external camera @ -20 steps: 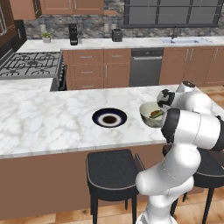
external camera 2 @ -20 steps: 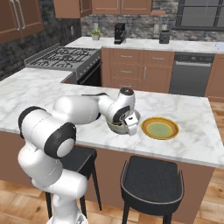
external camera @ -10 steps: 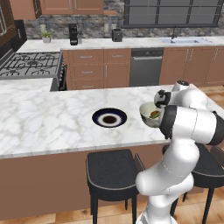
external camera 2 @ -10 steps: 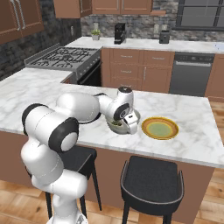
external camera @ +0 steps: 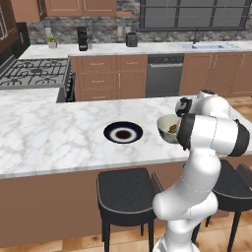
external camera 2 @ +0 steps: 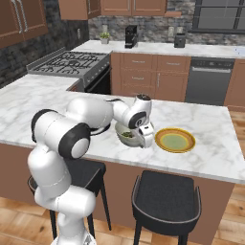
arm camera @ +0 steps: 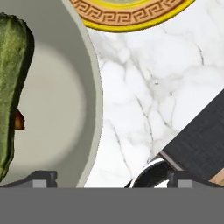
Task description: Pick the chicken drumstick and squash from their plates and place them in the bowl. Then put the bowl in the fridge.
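Where marble counter point(arm camera: 144, 87) meets its near edge, spread, empty claw point(arm camera: 109, 180) astride bowl point(arm camera: 85, 87) rim, yellow plate point(arm camera: 131, 17) close beside.

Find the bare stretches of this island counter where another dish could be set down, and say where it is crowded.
Free: the marble left of the black plate toward the stove, and the far strip behind the plates. Crowded: the front right, where the bowl, the open gripper and the yellow plate sit close together.
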You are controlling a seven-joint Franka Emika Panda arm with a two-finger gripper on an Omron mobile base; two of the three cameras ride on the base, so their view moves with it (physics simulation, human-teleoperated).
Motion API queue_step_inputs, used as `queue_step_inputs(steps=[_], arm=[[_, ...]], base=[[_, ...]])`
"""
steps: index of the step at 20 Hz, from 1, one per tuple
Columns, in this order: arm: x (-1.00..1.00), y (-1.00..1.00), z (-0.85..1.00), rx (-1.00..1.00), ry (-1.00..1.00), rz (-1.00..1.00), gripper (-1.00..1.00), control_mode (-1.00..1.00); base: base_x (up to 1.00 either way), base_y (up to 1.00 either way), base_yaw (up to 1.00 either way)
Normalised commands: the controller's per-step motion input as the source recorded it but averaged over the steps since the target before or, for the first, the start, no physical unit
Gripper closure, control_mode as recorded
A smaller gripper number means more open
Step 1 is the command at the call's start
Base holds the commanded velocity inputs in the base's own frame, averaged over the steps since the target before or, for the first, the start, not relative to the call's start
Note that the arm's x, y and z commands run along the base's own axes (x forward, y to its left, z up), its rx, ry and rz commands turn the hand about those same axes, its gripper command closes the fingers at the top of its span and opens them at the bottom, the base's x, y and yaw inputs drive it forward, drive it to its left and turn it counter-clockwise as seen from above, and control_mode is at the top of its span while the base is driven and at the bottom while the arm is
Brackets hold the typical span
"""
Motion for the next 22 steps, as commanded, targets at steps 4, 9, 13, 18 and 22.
queue_step_inputs(steps=[4,9,13,18,22], arm=[[0.04,-0.02,-0.11,0.11,0.0,-0.01,-1.0,-1.0],[0.18,0.0,-0.08,0.05,0.0,-0.05,-1.0,-1.0],[0.23,0.0,-0.05,0.01,0.0,-0.05,-1.0,-1.0],[0.22,0.0,-0.09,0.0,0.0,-0.07,-1.0,-1.0],[0.18,0.0,-0.19,0.0,0.0,-0.07,-1.0,-1.0]], base=[[0.0,0.0,0.0],[0.0,0.0,0.0],[0.0,0.0,0.0],[0.0,0.0,0.0],[0.0,0.0,0.0]])
